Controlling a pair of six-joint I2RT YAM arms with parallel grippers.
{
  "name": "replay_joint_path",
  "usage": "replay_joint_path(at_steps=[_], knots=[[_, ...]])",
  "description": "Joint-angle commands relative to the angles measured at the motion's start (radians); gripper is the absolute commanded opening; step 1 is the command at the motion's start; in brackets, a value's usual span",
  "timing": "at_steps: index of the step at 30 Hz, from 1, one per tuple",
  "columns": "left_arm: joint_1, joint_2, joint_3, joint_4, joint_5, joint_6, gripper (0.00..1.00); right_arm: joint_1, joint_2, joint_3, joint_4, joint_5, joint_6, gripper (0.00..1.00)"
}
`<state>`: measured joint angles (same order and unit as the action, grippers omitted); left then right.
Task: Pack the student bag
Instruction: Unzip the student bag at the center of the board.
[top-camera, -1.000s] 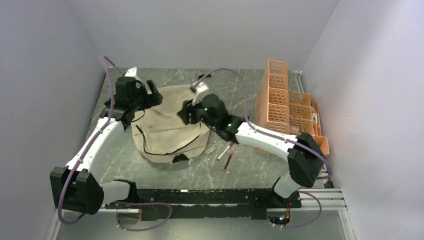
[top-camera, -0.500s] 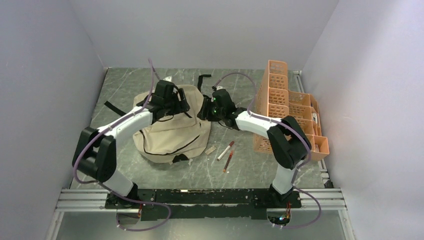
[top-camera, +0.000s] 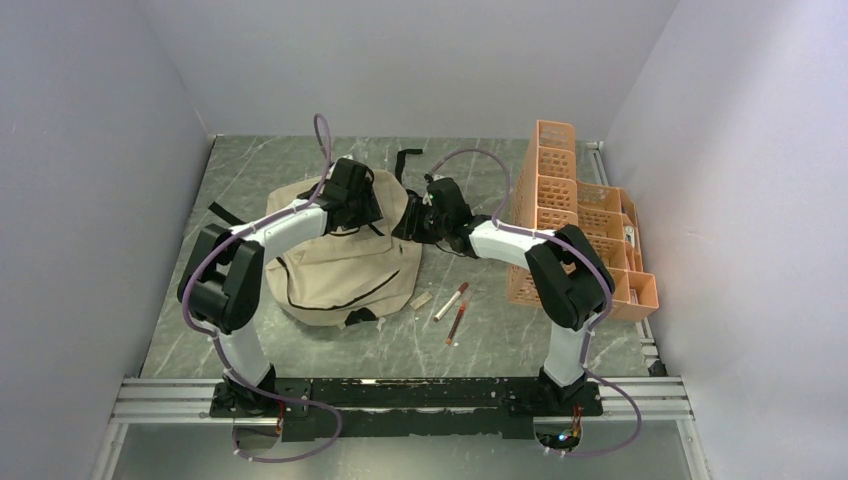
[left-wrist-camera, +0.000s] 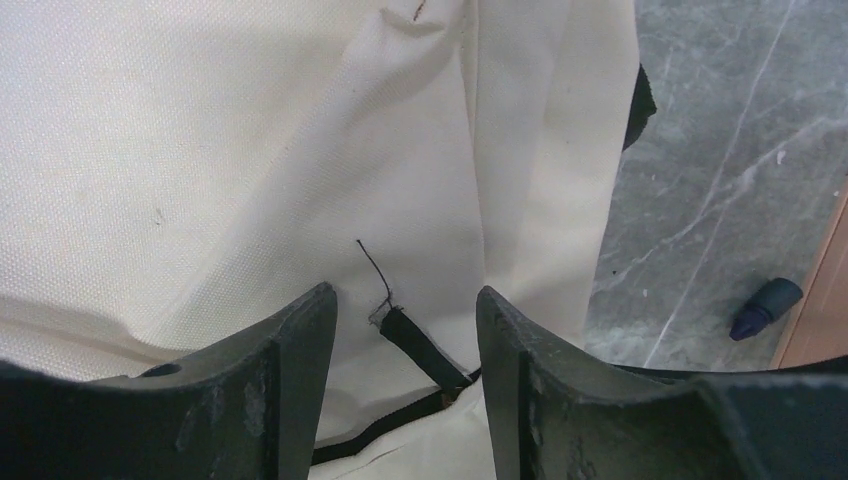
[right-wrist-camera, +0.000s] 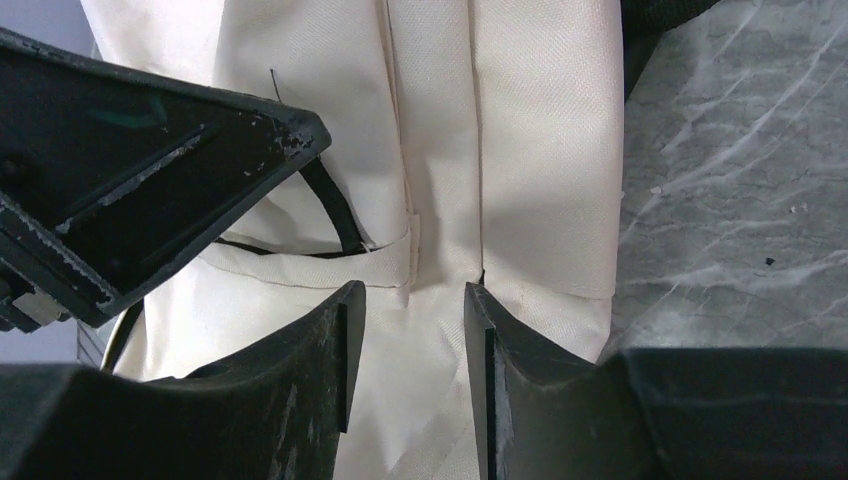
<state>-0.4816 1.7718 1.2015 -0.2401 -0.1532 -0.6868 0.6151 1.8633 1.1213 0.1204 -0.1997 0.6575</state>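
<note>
The bag (top-camera: 335, 265) lies flat on the table (top-camera: 500, 345), left of the middle, its top end pointing away from the arm bases. It looks soft and light. The cloth is slack and creased, so it will likely bunch and slide on the smooth stone rather than hold its shape. Pinching plain cloth would probably only lift a fold. The firmer places to take hold look like the stitched seams, the black straps and the zipper tab (left-wrist-camera: 412, 342).

The left arm (top-camera: 270, 225) is folded back at the elbow and reaches across the bag's upper part. The right arm (top-camera: 505, 240) comes in from the other side, so the two wrists nearly meet at the top end.

The left gripper (left-wrist-camera: 400, 300) hangs low over the cloth, jaws partly apart, with the zipper tab between them but not pinched. The right gripper (right-wrist-camera: 410, 295) sits just beside it, jaws also partly apart over a seam fold, gripping nothing that I can make out.
</note>
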Motion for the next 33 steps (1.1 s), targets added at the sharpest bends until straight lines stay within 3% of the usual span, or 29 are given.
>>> replay_joint_path(at_steps=[1,10,22,30,33], knots=[[-0.005,0.023,0.051,-0.027,-0.030,-0.014,0.57,-0.005,0.000,-0.018,0.025,-0.015,0.007,0.44],[-0.025,0.030,0.021,-0.017,0.001,-0.035,0.48,-0.004,0.014,-0.020,0.025,-0.024,0.000,0.43],[-0.040,0.000,-0.033,-0.025,0.002,-0.059,0.53,-0.004,0.026,-0.031,0.030,-0.027,0.001,0.43],[-0.040,0.066,0.004,0.000,-0.009,-0.027,0.42,-0.005,0.027,-0.031,0.025,-0.026,0.000,0.43],[-0.039,0.079,0.004,0.019,-0.007,-0.004,0.28,-0.003,0.028,-0.033,0.024,-0.027,0.003,0.43]])
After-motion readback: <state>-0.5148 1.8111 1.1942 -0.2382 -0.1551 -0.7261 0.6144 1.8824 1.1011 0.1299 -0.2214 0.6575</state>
